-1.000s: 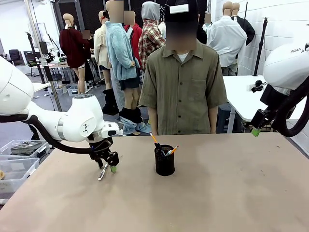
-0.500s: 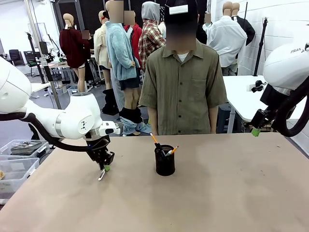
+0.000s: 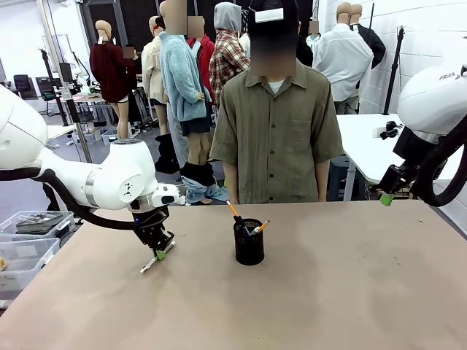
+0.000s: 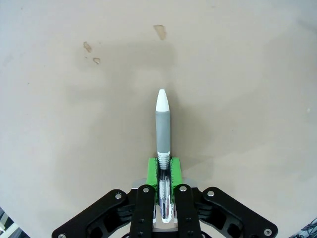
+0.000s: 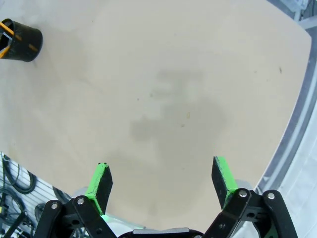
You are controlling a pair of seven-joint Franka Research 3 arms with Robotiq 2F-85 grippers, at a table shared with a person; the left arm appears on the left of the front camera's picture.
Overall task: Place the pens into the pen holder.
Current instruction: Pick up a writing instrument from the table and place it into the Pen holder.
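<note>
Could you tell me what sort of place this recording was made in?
Probably a robotics lab or workshop: a white robot arm works at a plain table, with other white tables and storage bins on the floor nearby.

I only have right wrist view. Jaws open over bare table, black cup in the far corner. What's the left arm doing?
Observer: The left gripper is shut on the whitish-silver pen, left of the pen holder.
Operator: Pen off the table?
Observer: Front view shows it lying about level across the jaws; I cannot tell whether it touches the table.
Operator: What's in the cup?
Observer: Two yellow-orange pencils lean out over its rim.
Operator: Person involved?
Observer: The person stands at the far edge behind the holder, hands hidden.
</note>
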